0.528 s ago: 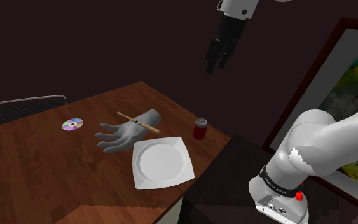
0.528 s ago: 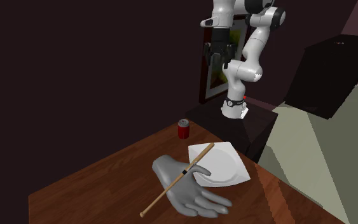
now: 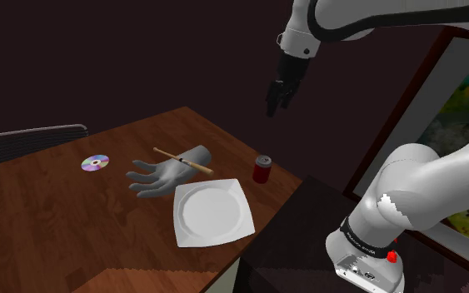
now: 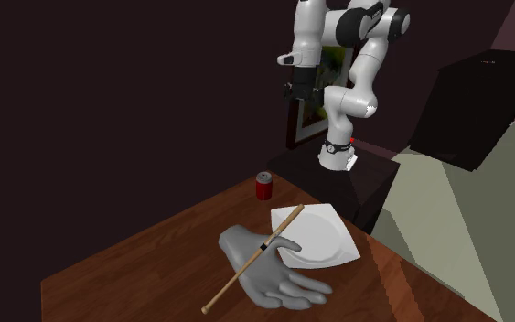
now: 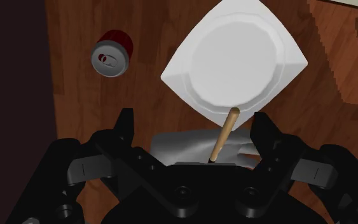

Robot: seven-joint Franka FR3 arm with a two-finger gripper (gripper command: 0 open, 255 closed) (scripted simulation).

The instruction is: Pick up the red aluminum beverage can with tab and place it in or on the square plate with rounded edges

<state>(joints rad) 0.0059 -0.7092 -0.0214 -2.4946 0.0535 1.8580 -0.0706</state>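
I'm seeing the gripper [image 3: 278, 98] hanging high over the wooden table [image 3: 49, 216], fingers [image 5: 126, 121] standing wide apart w/ nothing btwn them. The red can [image 3: 261, 169] is sitting upright near the table's edge, just beside the white square plate [image 3: 212, 215], not touching it.

Red can [image 3: 261, 170], grey lid [image 5: 109, 62]; white plate [image 3: 212, 215]; grey model hand [image 3: 166, 176]; tan stick [image 3: 182, 161]; rainbow-sheen disc [image 3: 95, 163]; brown wood-grain table [image 3: 49, 208]; black gripper [image 3: 274, 106].

Spread pincer [image 5: 193, 118] looks down on red can [image 5: 112, 56] and white plate [image 5: 234, 57].
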